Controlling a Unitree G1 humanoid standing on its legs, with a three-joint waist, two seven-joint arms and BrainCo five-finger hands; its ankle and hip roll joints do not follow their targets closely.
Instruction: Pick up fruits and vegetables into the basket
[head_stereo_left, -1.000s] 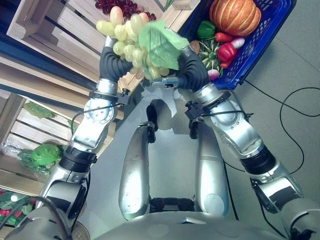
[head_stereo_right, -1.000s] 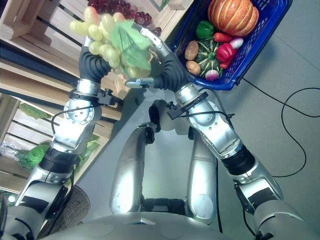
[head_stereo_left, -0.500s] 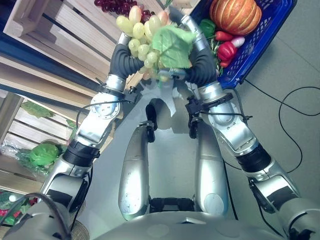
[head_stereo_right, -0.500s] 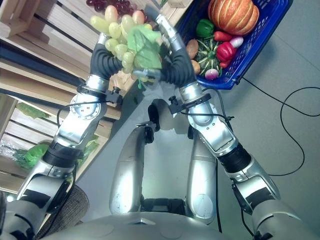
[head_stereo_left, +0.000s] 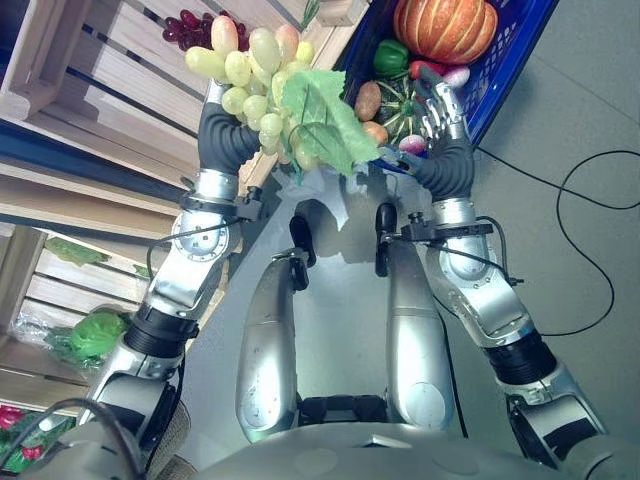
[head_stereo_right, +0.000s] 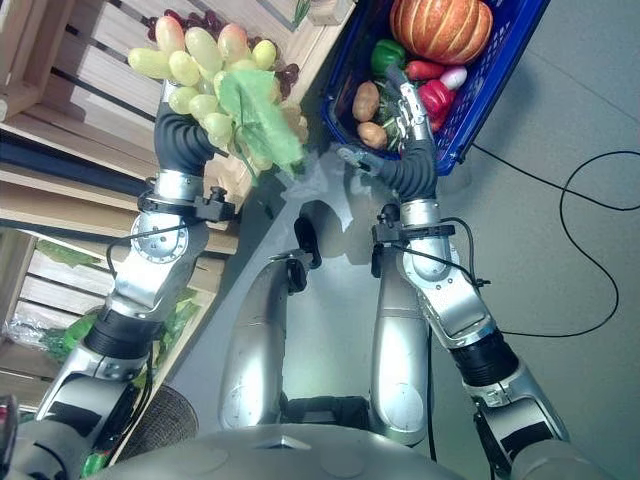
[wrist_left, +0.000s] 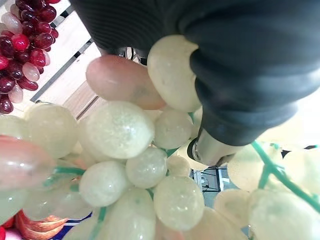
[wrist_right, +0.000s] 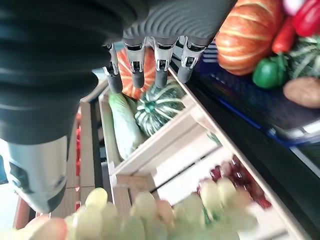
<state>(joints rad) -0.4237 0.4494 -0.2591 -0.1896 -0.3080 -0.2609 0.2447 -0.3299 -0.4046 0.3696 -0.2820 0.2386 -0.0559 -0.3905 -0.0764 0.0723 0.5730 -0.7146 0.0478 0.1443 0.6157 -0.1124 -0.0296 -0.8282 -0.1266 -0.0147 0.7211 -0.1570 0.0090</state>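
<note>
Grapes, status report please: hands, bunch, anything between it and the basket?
Left hand carrying green grapes, fingers hidden. Right hand open, off the bunch, over blue basket. Basket already holds pumpkin; path looks clear.

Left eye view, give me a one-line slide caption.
Left hand lifts green grapes beside the blue basket; right hand open over it.

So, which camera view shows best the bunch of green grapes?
The left eye view: the whole bunch of green grapes with its leaf shows above the left hand, beside the blue basket. The right eye view shows nearly the same. The left wrist view shows single grapes very close; the right wrist view shows a blurred edge.
</note>
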